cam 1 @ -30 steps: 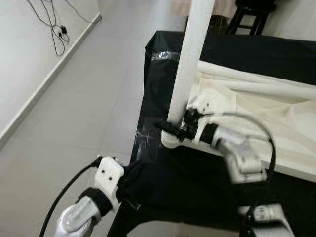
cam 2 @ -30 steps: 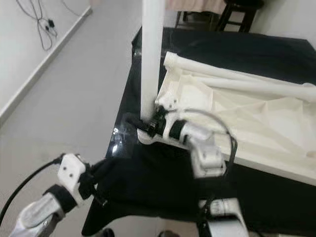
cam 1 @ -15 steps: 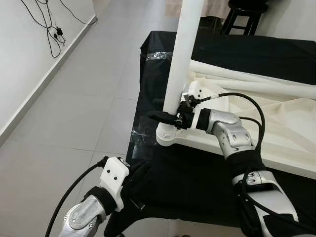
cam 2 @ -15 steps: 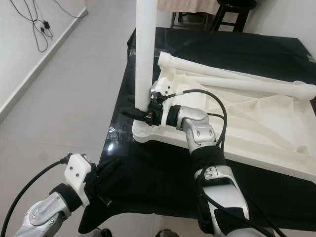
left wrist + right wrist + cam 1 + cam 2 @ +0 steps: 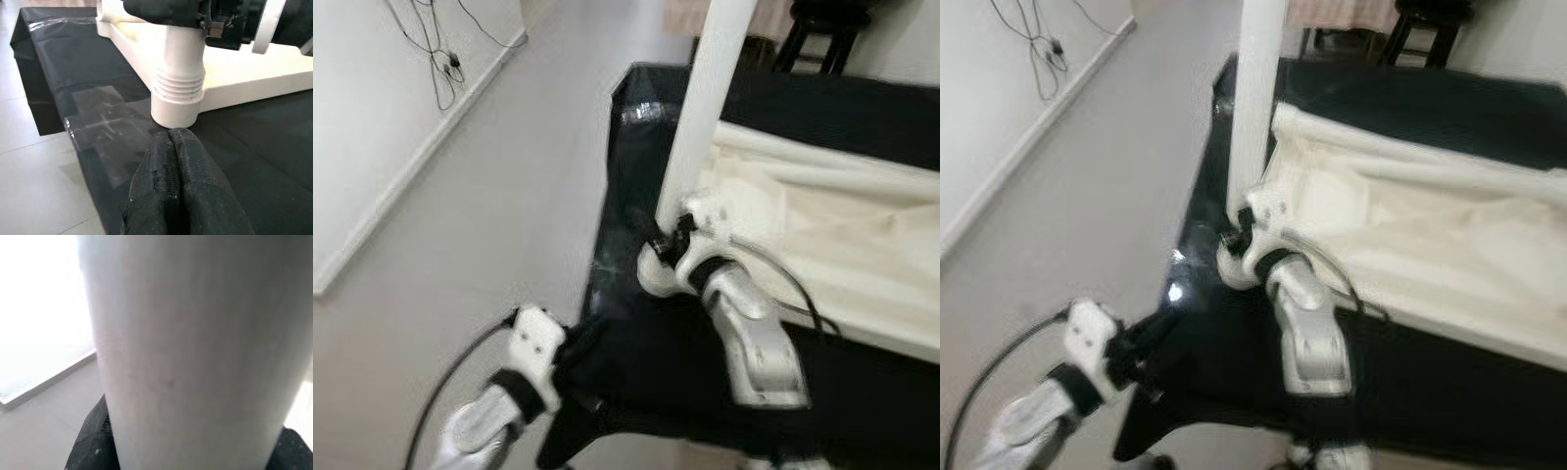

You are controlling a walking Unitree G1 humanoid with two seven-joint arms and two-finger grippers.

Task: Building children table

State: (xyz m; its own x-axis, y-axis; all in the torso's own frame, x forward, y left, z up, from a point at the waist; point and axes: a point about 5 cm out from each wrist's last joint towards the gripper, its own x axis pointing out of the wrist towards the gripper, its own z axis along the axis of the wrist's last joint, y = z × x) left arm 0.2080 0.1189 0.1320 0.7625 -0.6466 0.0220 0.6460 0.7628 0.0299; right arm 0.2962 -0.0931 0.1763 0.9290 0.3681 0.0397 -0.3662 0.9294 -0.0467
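My left wrist camera alone shows the ribbed socket (image 5: 177, 100) under the white leg (image 5: 705, 113). My right end effector (image 5: 1234, 238) clamps that leg's base, arm reaching forward; my left end effector (image 5: 172, 183), fingers pressed together and empty, hovers over the desk (image 5: 98, 122) near the socket.

white table leg (image 5: 705, 108) | upright | in tabletop (image 5: 842, 245) corner socket

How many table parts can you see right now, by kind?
Upright white table leg, held by the right gripper: 1
White table legs lying flat: at least 1, too blurred to separate
White tabletop, upside down: 1
Total: at least 3
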